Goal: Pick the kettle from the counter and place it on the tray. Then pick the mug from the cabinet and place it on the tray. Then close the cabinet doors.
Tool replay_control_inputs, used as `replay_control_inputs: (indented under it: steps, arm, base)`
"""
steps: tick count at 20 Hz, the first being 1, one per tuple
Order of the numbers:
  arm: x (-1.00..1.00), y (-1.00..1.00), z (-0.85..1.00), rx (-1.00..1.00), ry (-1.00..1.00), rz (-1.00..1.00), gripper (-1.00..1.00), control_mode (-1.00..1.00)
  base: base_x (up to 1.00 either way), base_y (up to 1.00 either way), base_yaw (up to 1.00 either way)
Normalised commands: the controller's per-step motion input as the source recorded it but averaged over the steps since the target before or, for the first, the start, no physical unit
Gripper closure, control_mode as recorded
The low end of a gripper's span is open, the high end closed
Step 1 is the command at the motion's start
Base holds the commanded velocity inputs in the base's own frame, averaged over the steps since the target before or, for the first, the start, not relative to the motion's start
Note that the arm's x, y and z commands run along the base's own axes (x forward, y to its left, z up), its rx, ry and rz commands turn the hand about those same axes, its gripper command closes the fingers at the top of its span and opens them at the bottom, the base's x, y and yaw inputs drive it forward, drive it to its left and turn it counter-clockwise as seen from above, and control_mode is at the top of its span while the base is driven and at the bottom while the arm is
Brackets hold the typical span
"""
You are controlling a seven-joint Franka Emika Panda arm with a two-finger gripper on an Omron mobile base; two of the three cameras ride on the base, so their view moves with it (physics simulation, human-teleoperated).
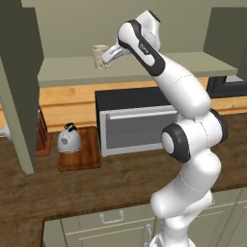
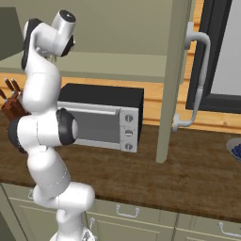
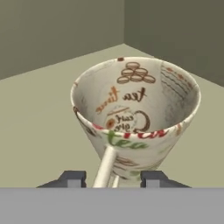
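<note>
Cream-white mug (image 3: 138,118) with brown, red and green printed lettering flares wide at its rim and narrows toward its base; its pale loop handle (image 3: 105,168) points toward the camera. It stands on the pale green shelf (image 1: 72,72) of the olive-green wall cabinet (image 1: 77,29). The two-finger gripper (image 3: 113,178) is parted, one dark tip on each side of the handle; whether they touch it I cannot tell. Below, the squat silver-grey kettle (image 1: 69,140) rests on the reddish-brown wooden tray (image 1: 89,157).
</note>
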Motion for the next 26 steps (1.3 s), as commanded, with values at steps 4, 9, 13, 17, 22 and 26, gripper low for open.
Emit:
replay_control_inputs:
  steps: [4,9,13,17,22,26]
  arm:
    - [0.00,0.00,-0.22,0.00,-0.09,-0.04,1.00,-1.00]
    - [-0.08,0.01,-0.13,0.00,-0.19,-0.06,1.00,-1.00]
    - [-0.57,0.01,-0.02,0.00,-0.26,-0.09,1.00,-1.00]
    - [-0.94,0.00,0.00,0.00,-0.17,-0.11,1.00,-1.00]
    - [-1.00,0.00,0.15,0.00,0.04,-0.05,1.00,-1.00]
    - [-1.00,0.00,0.06,0.00,0.08,0.07,1.00,-1.00]
  base:
    - [0.00,0.00,0.00]
    - [0.00,0.00,0.00]
    - [0.00,0.00,0.00]
    - [0.00,0.00,0.00]
    - [0.00,0.00,0.00]
    - [0.00,0.00,0.00]
